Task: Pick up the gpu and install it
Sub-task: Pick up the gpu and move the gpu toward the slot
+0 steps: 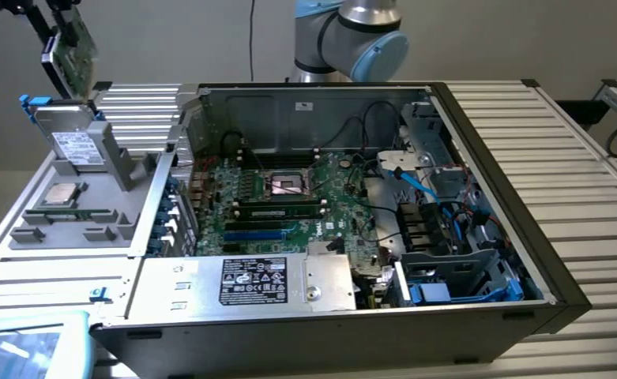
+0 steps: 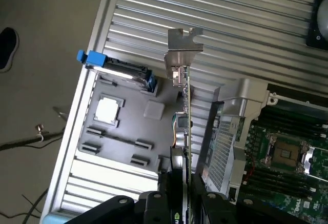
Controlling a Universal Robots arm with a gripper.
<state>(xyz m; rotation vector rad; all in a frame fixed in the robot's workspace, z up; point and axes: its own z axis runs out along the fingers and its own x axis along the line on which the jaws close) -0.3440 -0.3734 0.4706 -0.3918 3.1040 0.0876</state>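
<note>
The gpu [image 1: 69,47] hangs in the air at the exterior view's upper left, above the grey parts tray [image 1: 34,237] and clear of the open computer case [image 1: 477,158]. My gripper [image 1: 40,17] is shut on it from above. In the wrist view the gpu [image 2: 186,106] shows edge-on, a thin green board with its metal bracket [image 2: 182,42] at the far end. My gripper [image 2: 187,201] has one black finger on each face of the card. To the right of the card lies the motherboard [image 2: 266,183].
The case lies on its side with the motherboard [image 1: 276,209], cables [image 1: 424,189] and power supply [image 1: 255,280] exposed. The grey tray holds a processor [image 1: 61,193] and an upright drive [image 1: 77,146]. Ribbed metal table [image 1: 592,197] surrounds the case. The arm's base [image 1: 351,39] stands behind it.
</note>
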